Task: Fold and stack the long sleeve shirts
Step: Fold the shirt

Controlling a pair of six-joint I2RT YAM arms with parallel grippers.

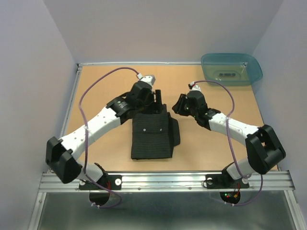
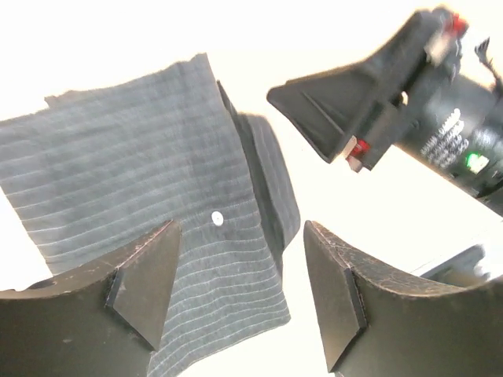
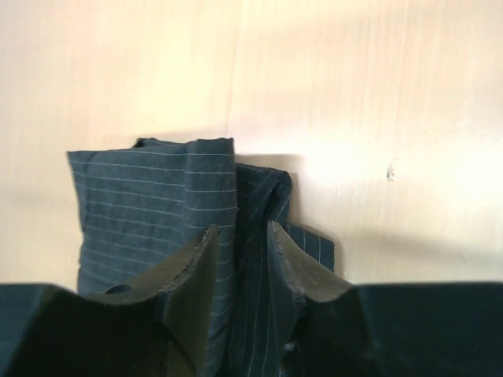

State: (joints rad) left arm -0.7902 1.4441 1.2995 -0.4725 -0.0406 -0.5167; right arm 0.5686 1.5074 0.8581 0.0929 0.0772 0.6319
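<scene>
I am looking down at a tan board table boxed in by pale walls, with a teal tub in the upper right corner of the top view.

The shirt lies in the centre of that frame, folded into a neat upright rectangle. A looser flap of cloth bulges out along its right side. From above it reads as flat black. In the wrist cameras it shows as dark cloth with thin pale pinstripes, and one small pale button sits near the middle of the left wrist view.

The left gripper hangs over the shirt's upper edge. Its fingers are spread wide, with nothing between them. The right gripper sits just beside the shirt's upper right corner. Its fingers stand a narrow gap apart, and bright table separates it from the cloth in the left wrist view, so it holds nothing.

The shirt's upper edge is covered by the left gripper in the top view. In the right wrist view the fingers cut off the bottom of the folded stack. The table is washed out to white in the left wrist view. I cannot make out the collar or sleeves in any frame.
</scene>
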